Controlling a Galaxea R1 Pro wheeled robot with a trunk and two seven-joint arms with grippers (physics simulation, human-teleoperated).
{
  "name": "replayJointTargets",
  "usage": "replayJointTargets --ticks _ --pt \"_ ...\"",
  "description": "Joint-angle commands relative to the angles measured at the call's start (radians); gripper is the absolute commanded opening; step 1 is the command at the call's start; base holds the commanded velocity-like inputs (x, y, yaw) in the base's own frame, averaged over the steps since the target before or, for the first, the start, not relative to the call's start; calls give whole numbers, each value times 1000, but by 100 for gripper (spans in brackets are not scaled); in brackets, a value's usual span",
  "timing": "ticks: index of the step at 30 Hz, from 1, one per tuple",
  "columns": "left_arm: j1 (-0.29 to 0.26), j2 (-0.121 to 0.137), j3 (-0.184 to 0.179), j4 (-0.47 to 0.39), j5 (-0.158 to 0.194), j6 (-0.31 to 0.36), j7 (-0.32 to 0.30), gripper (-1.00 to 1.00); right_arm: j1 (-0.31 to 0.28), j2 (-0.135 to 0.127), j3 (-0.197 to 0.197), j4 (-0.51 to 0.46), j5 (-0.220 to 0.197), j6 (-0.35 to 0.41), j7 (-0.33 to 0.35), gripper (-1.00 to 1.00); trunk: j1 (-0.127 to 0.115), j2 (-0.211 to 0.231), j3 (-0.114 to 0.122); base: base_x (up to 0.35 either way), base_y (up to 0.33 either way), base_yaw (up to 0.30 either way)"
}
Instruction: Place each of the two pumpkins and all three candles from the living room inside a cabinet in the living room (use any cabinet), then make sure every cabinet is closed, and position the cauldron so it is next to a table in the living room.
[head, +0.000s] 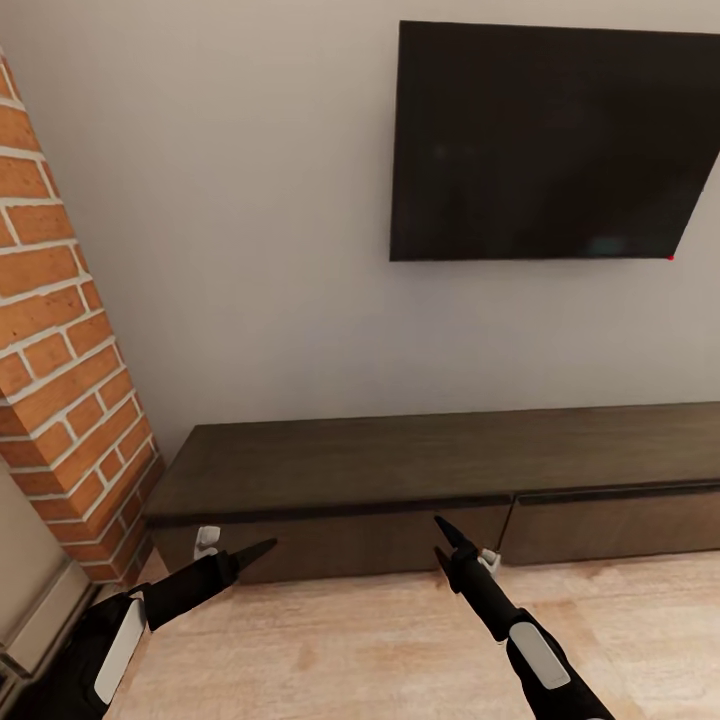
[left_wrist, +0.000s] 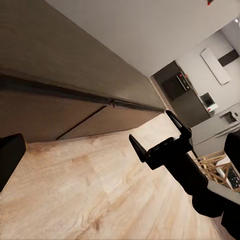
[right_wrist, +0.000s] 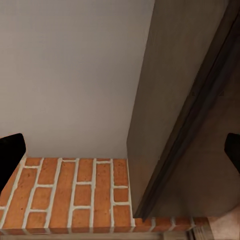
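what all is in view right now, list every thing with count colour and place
cabinet: one, dark brown, long and low against the white wall, both visible drawer fronts shut
tv: one, black, mounted on the wall above the cabinet
brick column: one, red brick with pale mortar, left of the cabinet
wall: one, plain white, behind the cabinet and tv
floor: one, light wood, in front of the cabinet
kitchen appliances: dark and grey units, far off in the left wrist view, too small to name
left pincer: one, black, open, low in front of the cabinet's left end
right pincer: one, black, open, in front of the left drawer front
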Motion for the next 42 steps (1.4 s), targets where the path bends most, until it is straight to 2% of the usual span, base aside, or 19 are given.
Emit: replayJointTargets --ticks 1,9,25,42 --pt "0 0 0 0 4 9 -2 100 -1 1 -4 0 -14 9 1 100 0 0 -1 283 0 0" --pt "0 0 0 0 4 9 -2 100 -1 0 -3 2 -38 10 0 100 0 0 -1 185 0 0" --pt "0 0 0 0 4 9 -2 100 -1 0 -2 3 -41 10 0 100 0 0 -1 85 15 0" --pt "0 0 0 0 4 9 -3 100 -1 0 -3 4 -41 10 0 100 65 -119 -54 1 0 0"
